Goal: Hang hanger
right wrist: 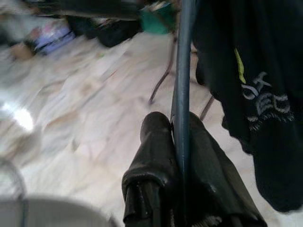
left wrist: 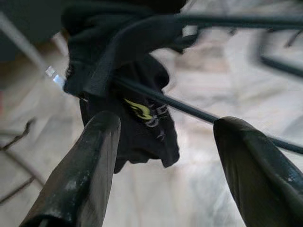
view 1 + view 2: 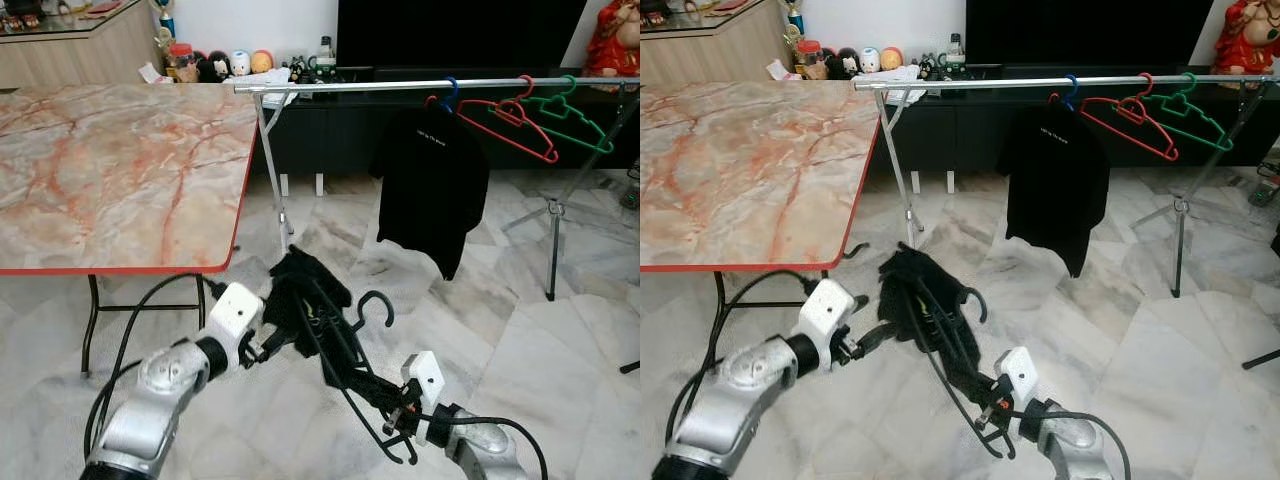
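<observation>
the right hand [image 3: 400,420] pinches the black hanger [image 3: 345,355] by its lower bar, so its hook points up toward the rail [image 3: 420,84]. the left hand [image 3: 268,345], fingers wide apart, sits at the dark garment [image 3: 300,290], not holding it.

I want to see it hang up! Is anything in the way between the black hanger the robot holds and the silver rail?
Nothing visible blocks it. The right pincer holds the black hanger with a dark cloth on it, low over the floor. The rail above has a bare stretch left of the hanging black shirt.
</observation>
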Controlling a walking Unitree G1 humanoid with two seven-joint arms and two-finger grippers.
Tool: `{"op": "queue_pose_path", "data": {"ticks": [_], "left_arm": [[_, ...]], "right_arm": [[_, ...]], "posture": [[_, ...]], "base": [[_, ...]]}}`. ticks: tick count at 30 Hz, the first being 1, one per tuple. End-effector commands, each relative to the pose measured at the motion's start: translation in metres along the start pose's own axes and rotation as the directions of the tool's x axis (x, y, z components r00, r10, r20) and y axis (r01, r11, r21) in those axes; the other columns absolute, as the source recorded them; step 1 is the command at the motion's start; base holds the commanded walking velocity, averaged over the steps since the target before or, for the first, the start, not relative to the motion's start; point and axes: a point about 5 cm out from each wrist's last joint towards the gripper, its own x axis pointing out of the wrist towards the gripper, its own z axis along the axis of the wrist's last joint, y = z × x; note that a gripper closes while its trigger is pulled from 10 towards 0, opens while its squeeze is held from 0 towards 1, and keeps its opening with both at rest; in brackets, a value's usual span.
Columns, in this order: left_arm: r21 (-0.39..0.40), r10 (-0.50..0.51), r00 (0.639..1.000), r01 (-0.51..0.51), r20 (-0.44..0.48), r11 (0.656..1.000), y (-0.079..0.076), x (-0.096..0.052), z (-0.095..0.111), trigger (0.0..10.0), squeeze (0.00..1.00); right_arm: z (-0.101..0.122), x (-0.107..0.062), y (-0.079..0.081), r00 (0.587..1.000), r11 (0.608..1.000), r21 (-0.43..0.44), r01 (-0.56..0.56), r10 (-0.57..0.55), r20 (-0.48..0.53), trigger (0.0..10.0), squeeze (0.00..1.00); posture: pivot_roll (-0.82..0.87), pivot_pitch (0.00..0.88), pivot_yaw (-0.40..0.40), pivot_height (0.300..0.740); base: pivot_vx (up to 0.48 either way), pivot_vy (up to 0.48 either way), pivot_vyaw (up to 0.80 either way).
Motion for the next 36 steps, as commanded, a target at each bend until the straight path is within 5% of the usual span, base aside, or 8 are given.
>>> {"op": "queue_pose_path", "data": {"ticks": [1,8,13,18,19,26,27,36], "left_arm": [[-0.020,0.086,0.995,-0.087,-0.041,0.996,0.008,-0.004,-0.017,10.0,0.00],[-0.065,0.306,0.945,-0.315,-0.113,0.947,0.025,-0.007,-0.045,10.0,0.00],[-0.083,0.377,0.911,-0.394,-0.165,0.915,0.025,-0.017,-0.062,10.0,0.00],[-0.016,0.414,0.879,-0.430,-0.236,0.903,0.026,-0.027,-0.082,10.0,0.06],[-0.022,0.422,0.869,-0.443,-0.259,0.896,0.026,-0.030,-0.088,10.0,1.00],[-0.079,0.398,0.839,-0.455,-0.372,0.887,0.022,-0.032,-0.114,10.0,1.00],[-0.087,0.409,0.831,-0.471,-0.376,0.878,0.025,-0.031,-0.115,10.0,0.00],[-0.189,0.349,0.877,-0.423,-0.330,0.886,0.022,-0.017,-0.107,10.0,0.00]], "right_arm": [[0.002,0.000,0.005,0.996,0.996,-0.024,-0.087,0.086,-0.024,0.0,0.00],[-0.004,-0.008,0.010,0.974,0.980,-0.028,-0.197,0.192,-0.124,0.0,0.00],[0.002,-0.009,0.003,0.979,0.985,-0.051,-0.167,0.160,-0.130,0.0,0.00],[0.006,-0.005,0.003,0.975,0.981,-0.055,-0.188,0.179,-0.132,0.0,0.00],[0.008,-0.003,0.004,0.973,0.979,-0.055,-0.198,0.190,-0.129,0.0,0.00],[0.013,0.008,0.018,0.944,0.947,-0.068,-0.314,0.303,-0.131,0.0,0.00],[0.013,0.009,0.022,0.934,0.938,-0.066,-0.340,0.329,-0.136,0.0,0.00],[0.011,0.006,0.027,0.920,0.926,-0.053,-0.374,0.364,-0.148,0.0,0.00]], "posture": [[0.06,0.073,0.018,0.740],[0.06,0.066,0.011,0.740],[0.06,0.054,0.006,0.740],[0.06,0.050,0.005,0.740],[0.07,0.047,0.004,0.740],[0.06,0.042,0.005,0.740],[0.06,0.043,0.005,0.740],[0.06,0.050,0.002,0.740]], "base": [[0.000,0.000,0.00],[0.000,0.000,0.00],[0.000,0.000,0.00],[0.000,0.000,0.00],[0.000,0.000,0.00],[0.000,0.000,0.00],[0.000,0.000,0.00],[0.000,0.000,0.00]]}}
